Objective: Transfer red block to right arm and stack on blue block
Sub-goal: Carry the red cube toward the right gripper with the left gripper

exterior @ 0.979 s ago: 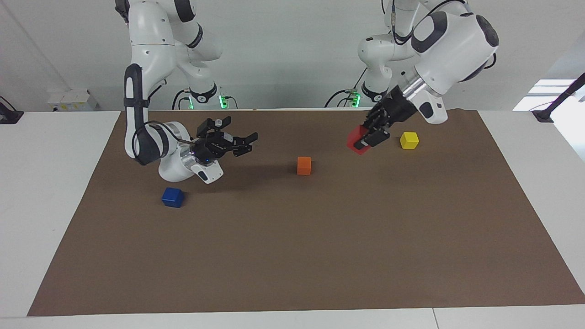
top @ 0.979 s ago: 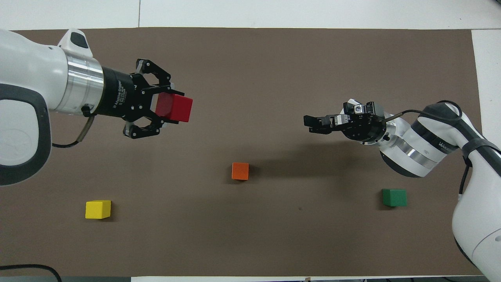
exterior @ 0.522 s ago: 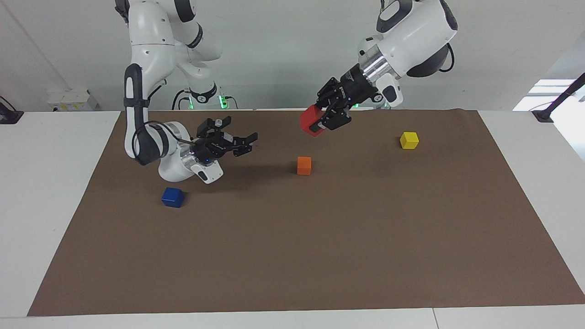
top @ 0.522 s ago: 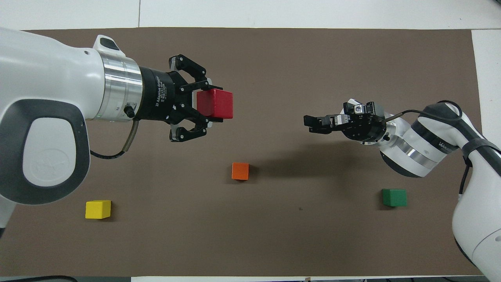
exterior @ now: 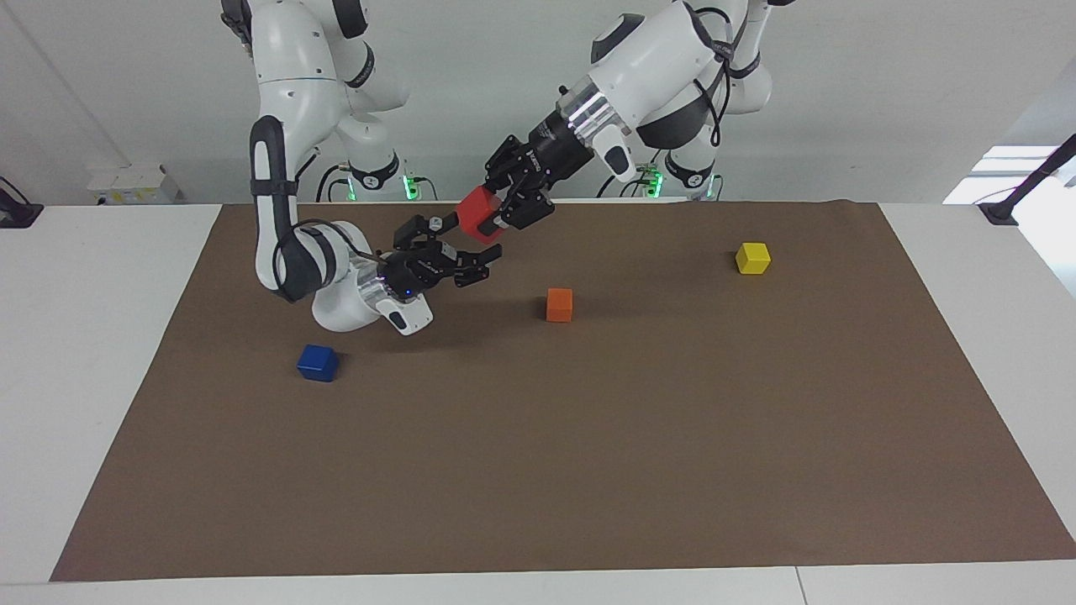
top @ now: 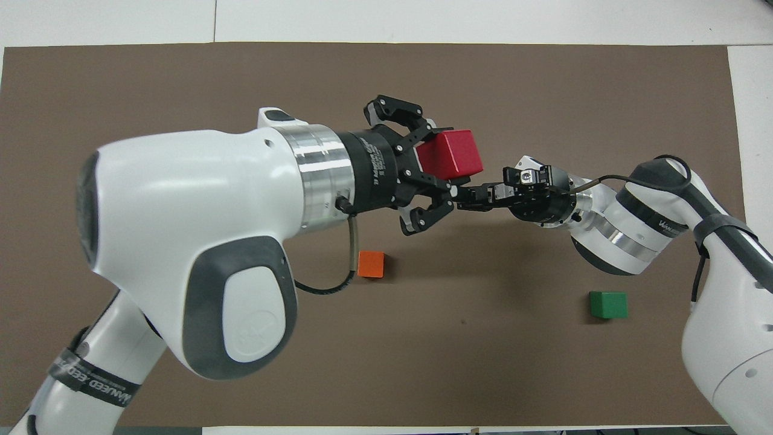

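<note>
My left gripper point(exterior: 498, 210) is shut on the red block point(exterior: 477, 214) and holds it up over the brown mat, toward the right arm's end. In the overhead view the red block point(top: 450, 154) sits between the left gripper's point(top: 441, 157) fingers. My right gripper point(exterior: 466, 239) is open, high over the mat, with its fingertips right at the red block; I cannot tell if they touch. It also shows in the overhead view point(top: 468, 194). The blue block point(exterior: 318, 363) lies on the mat beside the right arm's wrist, and is hidden in the overhead view.
An orange cube point(exterior: 559, 304) point(top: 371, 264) lies mid-mat. A yellow cube point(exterior: 752, 258) lies toward the left arm's end. A green cube point(top: 608, 304) lies near the right arm's elbow. The brown mat point(exterior: 588, 470) covers the table.
My left arm has carried the red block up from beside the yellow cube, across toward the right gripper. My right gripper has moved a little toward the block.
</note>
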